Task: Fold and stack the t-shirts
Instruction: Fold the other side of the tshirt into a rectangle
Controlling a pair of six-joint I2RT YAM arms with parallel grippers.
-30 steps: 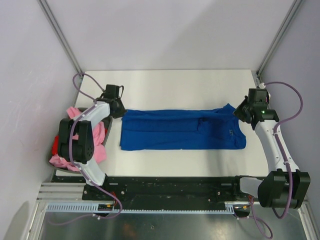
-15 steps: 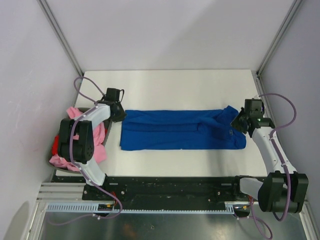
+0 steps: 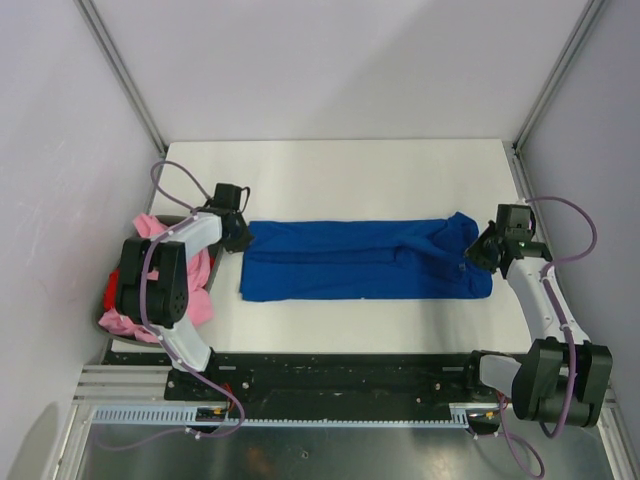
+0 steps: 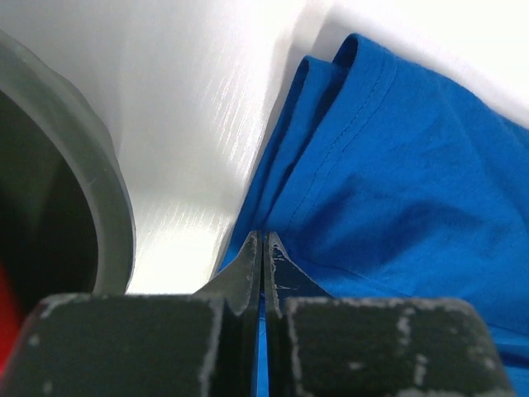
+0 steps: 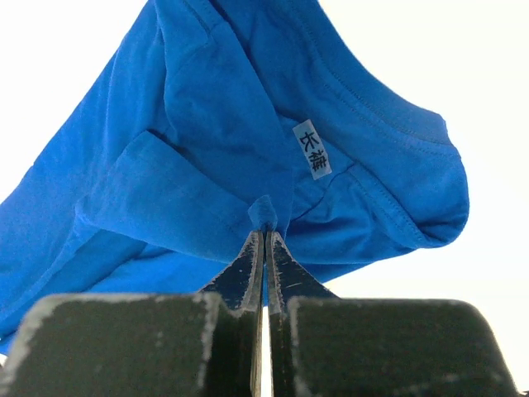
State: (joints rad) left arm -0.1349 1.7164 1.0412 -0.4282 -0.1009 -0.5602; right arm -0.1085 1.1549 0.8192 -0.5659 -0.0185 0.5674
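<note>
We see two arms, the left arm (image 3: 192, 232) and right arm (image 3: 541, 296), each built of smooth white links between bulky black joint housings. A thin purple cable (image 3: 155, 175) loops off each, at 10 o'clock and 3 o'clock overhead. Our left gripper (image 4: 263, 238) and right gripper (image 5: 264, 236) are matte black, fingers scuffed with pale scratches.

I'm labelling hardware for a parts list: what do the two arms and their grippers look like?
The left arm and right arm share white links between bulky black joint housings, each trailing a purple cable. Fingers are thin, dark, scuffed blades.
</note>
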